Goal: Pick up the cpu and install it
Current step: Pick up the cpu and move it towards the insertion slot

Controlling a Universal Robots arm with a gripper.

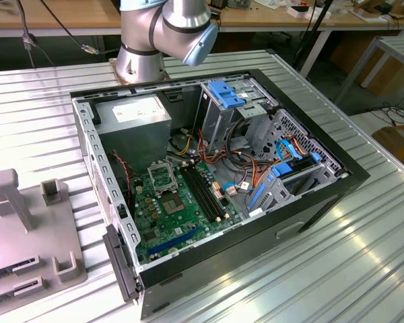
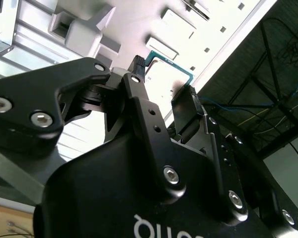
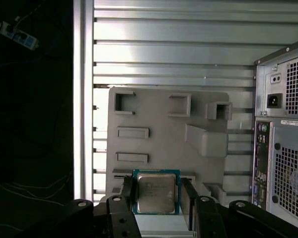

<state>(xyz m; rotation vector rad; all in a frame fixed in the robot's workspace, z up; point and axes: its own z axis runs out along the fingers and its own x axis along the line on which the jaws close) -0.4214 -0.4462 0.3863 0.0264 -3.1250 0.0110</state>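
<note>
**The cpu (image 3: 156,192) clamped in the gripper over the grey fixture plate**

The cpu is held by the gripper (image 3: 157,191). In the first wrist view, its two black fingers (image 3: 187,198) press against opposite edges of the chip, so the jaws are closed on it. Its silver top plate faces the camera, with the thin green rim showing around it. In the second wrist view the cpu (image 2: 171,63) shows from its edge as a green-rimmed square spanning the gap between the fingertips of the gripper (image 2: 165,79).

Just behind the chip lies the grey fixture plate (image 3: 159,144), with its raised blocks and shallow rectangular pockets. The cpu sits in front of the plate's edge, partly covering a pocket there. The plate rests on the slatted metal table (image 3: 174,44).

Beside the plate on that table stands the computer case (image 3: 283,148), its rear panel with ports and vent grilles turned toward the plate. In the exterior view the fixture plate (image 1: 27,232) lies to the exterior view's left of the open case (image 1: 310,208). Inside the case are the green motherboard (image 1: 168,215) and its square metal socket frame (image 1: 163,176). Beyond the case rises the arm's base (image 1: 165,30), and further back is a wooden workbench (image 1: 54,13).
</note>
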